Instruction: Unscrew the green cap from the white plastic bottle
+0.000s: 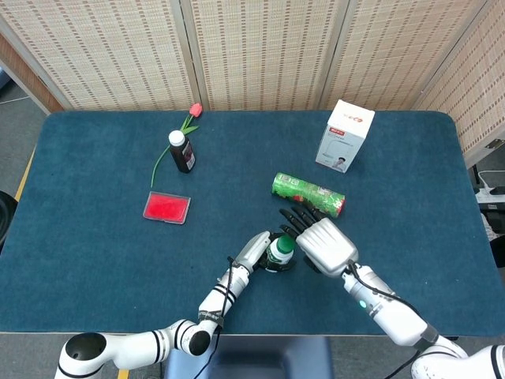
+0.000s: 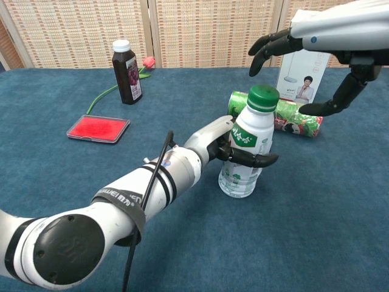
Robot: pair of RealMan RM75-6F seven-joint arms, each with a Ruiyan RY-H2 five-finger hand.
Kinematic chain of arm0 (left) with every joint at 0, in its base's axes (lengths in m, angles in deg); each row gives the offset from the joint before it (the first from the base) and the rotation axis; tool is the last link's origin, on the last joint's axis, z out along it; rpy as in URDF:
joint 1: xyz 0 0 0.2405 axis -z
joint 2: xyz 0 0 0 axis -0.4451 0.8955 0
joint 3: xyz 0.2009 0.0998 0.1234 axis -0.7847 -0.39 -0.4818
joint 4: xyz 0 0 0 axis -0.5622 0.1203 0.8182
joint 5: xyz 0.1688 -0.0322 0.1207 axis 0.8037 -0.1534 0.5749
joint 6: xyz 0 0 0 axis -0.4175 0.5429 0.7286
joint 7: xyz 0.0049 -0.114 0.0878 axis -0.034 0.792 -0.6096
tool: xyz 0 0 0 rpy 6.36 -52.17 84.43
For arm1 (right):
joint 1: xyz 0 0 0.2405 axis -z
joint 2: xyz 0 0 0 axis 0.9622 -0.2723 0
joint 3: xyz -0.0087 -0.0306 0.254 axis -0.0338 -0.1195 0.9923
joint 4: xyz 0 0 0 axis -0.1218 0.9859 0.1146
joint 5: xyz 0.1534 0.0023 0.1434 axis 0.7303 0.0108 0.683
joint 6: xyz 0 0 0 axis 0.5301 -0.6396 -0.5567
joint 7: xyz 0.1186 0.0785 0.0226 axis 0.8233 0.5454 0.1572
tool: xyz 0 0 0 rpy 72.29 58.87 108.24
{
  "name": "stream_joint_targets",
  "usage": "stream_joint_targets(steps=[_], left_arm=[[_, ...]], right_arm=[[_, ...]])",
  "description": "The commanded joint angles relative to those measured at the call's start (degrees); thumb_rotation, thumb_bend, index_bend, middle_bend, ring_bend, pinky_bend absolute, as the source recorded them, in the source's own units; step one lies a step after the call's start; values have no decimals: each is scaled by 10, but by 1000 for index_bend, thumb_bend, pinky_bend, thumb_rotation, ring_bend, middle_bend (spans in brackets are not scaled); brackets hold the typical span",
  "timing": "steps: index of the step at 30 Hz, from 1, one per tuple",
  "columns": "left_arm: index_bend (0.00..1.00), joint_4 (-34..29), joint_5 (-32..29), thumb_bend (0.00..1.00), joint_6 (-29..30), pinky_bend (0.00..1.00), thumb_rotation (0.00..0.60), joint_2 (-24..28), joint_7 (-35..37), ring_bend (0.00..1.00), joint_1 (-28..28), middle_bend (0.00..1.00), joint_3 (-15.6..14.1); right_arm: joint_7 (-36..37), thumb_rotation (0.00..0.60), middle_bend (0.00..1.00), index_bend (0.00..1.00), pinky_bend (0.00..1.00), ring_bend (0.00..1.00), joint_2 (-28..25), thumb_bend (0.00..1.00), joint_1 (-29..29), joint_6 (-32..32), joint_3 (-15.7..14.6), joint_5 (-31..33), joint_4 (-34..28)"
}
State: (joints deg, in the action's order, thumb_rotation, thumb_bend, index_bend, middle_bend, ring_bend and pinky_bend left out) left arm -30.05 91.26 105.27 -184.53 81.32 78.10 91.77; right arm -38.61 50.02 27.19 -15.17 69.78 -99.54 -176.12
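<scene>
The bottle (image 2: 244,152) stands upright near the front middle of the blue bench (image 1: 410,205), its green cap (image 2: 264,97) on. The left hand (image 2: 226,146) grips the bottle around its middle, dark fingers (image 2: 255,159) wrapped across the label. The right hand (image 2: 316,45) hovers just to the right of the cap, fingers spread apart and holding nothing. Behind the bottle lies a green roll (image 1: 308,194), with a white box (image 1: 345,136) further back. On the left sit a dark bottle (image 1: 181,151), a tulip (image 1: 180,134) and a red tray (image 1: 166,208).
</scene>
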Motion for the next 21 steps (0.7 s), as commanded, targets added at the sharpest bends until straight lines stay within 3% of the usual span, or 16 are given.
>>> stream_joint_targets(steps=[1, 21], left_arm=[[749, -1, 1, 794, 0, 435, 600, 1, -1, 521, 0, 874, 0], [748, -4, -10, 789, -8, 427, 600, 7, -13, 521, 0, 872, 1]], right_arm=[[-15, 600, 0, 198, 0, 0, 0, 266, -2, -4, -4, 6, -9], [-40, 600, 0, 201, 0, 0, 3, 267, -8, -15, -10, 16, -39]])
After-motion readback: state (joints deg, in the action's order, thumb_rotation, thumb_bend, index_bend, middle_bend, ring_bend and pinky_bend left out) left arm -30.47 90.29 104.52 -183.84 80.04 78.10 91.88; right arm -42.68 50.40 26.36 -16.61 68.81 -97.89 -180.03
